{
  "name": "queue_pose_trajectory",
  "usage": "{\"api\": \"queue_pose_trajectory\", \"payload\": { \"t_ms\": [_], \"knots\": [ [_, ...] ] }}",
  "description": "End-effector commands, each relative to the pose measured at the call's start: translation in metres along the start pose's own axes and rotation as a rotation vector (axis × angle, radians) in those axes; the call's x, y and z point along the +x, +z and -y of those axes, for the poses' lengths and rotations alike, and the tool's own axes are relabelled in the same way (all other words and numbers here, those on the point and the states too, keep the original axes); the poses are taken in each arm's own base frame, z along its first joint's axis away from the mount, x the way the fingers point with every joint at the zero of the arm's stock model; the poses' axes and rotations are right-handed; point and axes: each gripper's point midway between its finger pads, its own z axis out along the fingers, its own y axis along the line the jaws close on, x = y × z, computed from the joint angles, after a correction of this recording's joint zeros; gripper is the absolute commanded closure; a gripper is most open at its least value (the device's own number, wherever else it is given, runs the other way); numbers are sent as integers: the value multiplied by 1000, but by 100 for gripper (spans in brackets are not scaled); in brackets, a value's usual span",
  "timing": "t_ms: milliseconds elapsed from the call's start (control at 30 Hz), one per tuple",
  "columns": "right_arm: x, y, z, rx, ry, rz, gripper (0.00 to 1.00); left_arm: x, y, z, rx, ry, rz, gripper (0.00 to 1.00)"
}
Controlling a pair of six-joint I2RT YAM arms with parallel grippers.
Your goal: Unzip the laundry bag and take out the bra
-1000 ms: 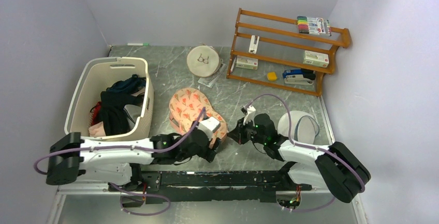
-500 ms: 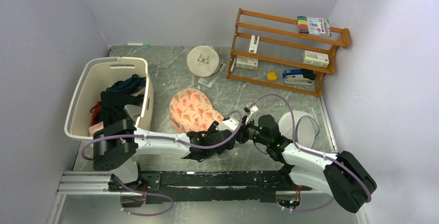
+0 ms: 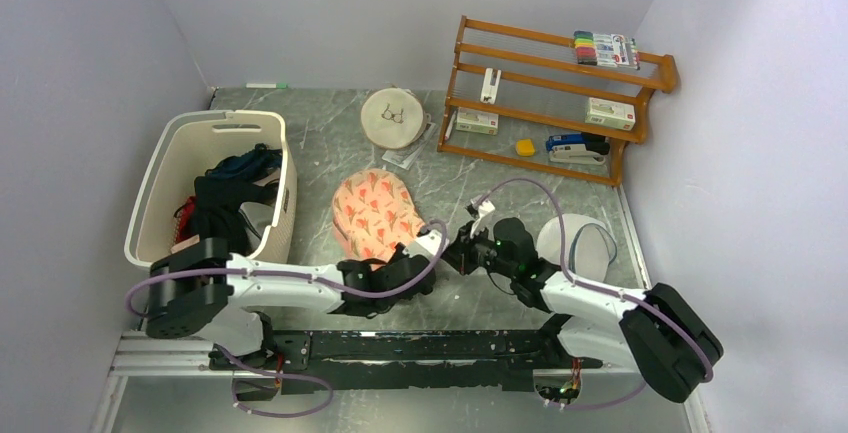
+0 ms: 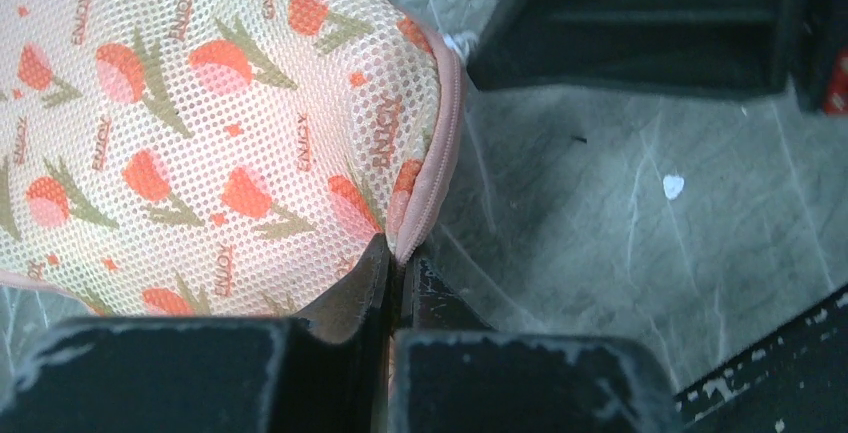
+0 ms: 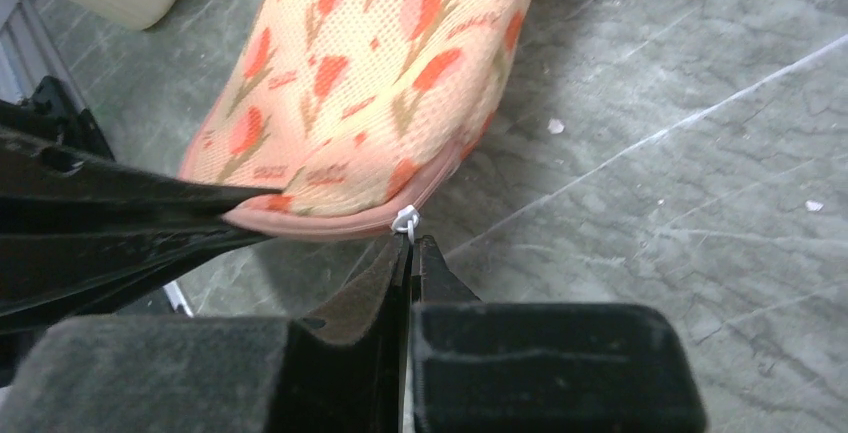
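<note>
The laundry bag (image 3: pixel 376 213), peach-pink mesh with a red floral print, lies flat on the table's middle, its near end towards the arms. My left gripper (image 3: pixel 428 256) is shut on the pink zipper rim at that near end; the left wrist view shows the gripper (image 4: pixel 400 255) pinching the bag (image 4: pixel 200 113) by its edge. My right gripper (image 3: pixel 452 256) is just to its right. In the right wrist view that gripper (image 5: pixel 411 243) is shut on the small white zipper pull (image 5: pixel 404 220) at the rim of the bag (image 5: pixel 380 63). The bra is hidden.
A cream slatted basket (image 3: pixel 160 168) of dark clothes stands left of the bag. A white domed item (image 3: pixel 577 243) lies to the right, by the right arm. A wooden rack (image 3: pixel 555 103) and a round hoop (image 3: pixel 392 118) are at the back.
My left gripper has swung in to the bag's near end and shut on its rim. The bag has shifted a little. The right gripper stays shut in place.
</note>
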Motion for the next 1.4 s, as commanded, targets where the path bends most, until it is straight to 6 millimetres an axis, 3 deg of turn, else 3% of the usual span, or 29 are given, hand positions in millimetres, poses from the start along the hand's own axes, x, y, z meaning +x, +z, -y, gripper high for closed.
{"api": "queue_pose_trajectory", "payload": {
  "t_ms": [0, 233, 467, 667, 967, 1067, 1267, 1367],
  "knots": [
    [-14, 10, 18, 89, -58, 19, 100, 11, -12, -2, 64, 18, 7, 93],
    [-23, 35, 31, 132, -107, -6, 100, 19, -24, 5, 180, 57, 35, 93],
    [-31, 56, 40, 162, -123, -35, 100, 37, -20, 4, 177, 60, -3, 93],
    [-27, 35, 46, 223, -95, -5, 100, 40, -12, 2, 125, 60, -40, 93],
    [1, 1, 38, 213, 62, 24, 100, 39, -1, 8, 98, 27, -77, 91],
    [0, -3, 35, 199, 72, 49, 99, 39, -3, 10, 110, 22, -87, 81],
    [-23, -7, 32, 202, 20, 106, 89, 24, -20, 8, 132, -27, -84, 38],
    [-34, -8, 36, 242, -5, 116, 85, 14, -34, 2, 139, -85, -57, 24]
  ]
}}
